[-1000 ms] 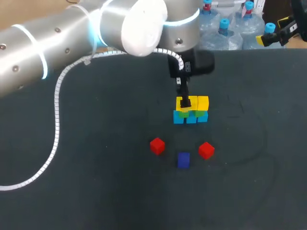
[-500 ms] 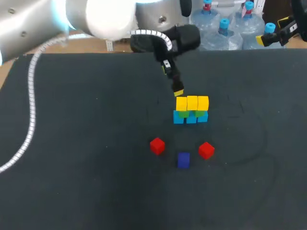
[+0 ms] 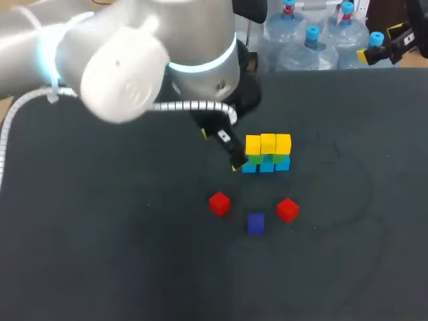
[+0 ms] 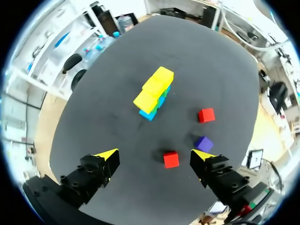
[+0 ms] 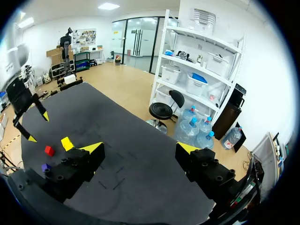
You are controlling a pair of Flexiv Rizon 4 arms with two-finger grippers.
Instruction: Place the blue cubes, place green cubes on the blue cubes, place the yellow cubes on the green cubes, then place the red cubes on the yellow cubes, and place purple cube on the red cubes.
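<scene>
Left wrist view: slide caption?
Open left tool aimed at a red cube; stack ahead, second red cube and purple cube nearby.

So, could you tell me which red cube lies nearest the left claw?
The red cube just ahead of the left claw, in line with the gap between its fingers; the other red cube sits farther off, past the purple cube.

nothing legible here: no text, label, number or sign readable in any view.
</scene>
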